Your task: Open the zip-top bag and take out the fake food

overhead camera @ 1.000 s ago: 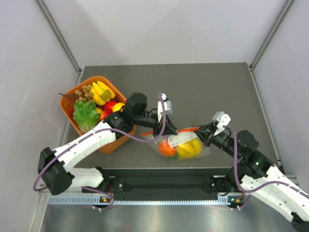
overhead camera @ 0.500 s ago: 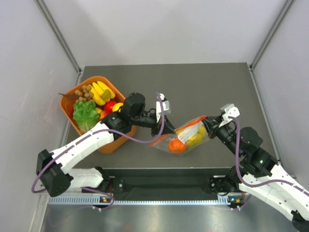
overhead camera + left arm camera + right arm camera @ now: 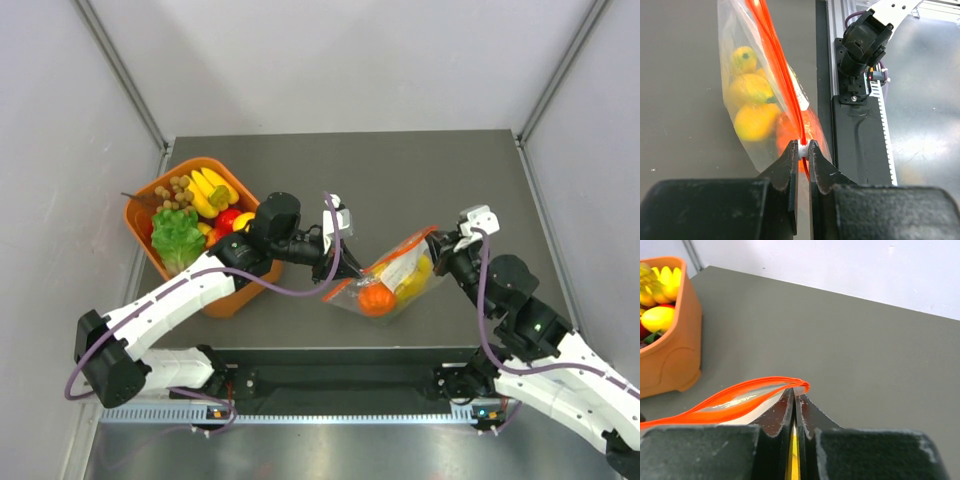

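Gripping the zip-top bag (image 3: 400, 266) of fake food (image 3: 376, 301), left gripper (image 3: 800, 150) pinched tight on its zip strip (image 3: 774, 55), right gripper (image 3: 794, 396) clamped on its corner.

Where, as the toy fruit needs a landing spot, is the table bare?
Bare: the table beyond the zip-top bag, from the orange basket across to the right edge. Crowded: the near middle around the bag.
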Controlling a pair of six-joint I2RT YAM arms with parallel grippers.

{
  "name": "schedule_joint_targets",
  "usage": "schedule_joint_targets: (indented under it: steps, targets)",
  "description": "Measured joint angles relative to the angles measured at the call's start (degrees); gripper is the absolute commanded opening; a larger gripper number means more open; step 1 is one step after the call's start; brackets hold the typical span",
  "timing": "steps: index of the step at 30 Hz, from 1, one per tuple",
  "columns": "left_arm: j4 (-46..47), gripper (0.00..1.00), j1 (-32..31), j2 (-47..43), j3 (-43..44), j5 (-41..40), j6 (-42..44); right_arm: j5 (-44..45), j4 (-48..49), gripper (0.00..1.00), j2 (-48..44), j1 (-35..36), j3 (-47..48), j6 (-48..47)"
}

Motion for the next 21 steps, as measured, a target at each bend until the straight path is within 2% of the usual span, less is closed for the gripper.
schedule_joint_targets:
  steps: [5,10,16,21]
  targets:
    - [0.0,0.0,0.1,0.0,0.0,0.0,0.0,1.8,0.4,0.0,2.4,-1.7,0.9,0.0]
    - [0.0,0.0,0.1,0.0,0.0,-0.2,0.0,0.7,1.2,0.0,5.7,-7.6,1.9,0.3]
    - [-0.3,0.0,0.1,0.0,0.0,-0.4,0.0,-6.5,2.1,0.0,10.5,-20.3,2.1,2.6]
    - [-0.4,0.0,0.2,0.0,0.0,-0.9,0.1,-12.9,3.6,0.0,14.7,-25.6,2.1,4.6]
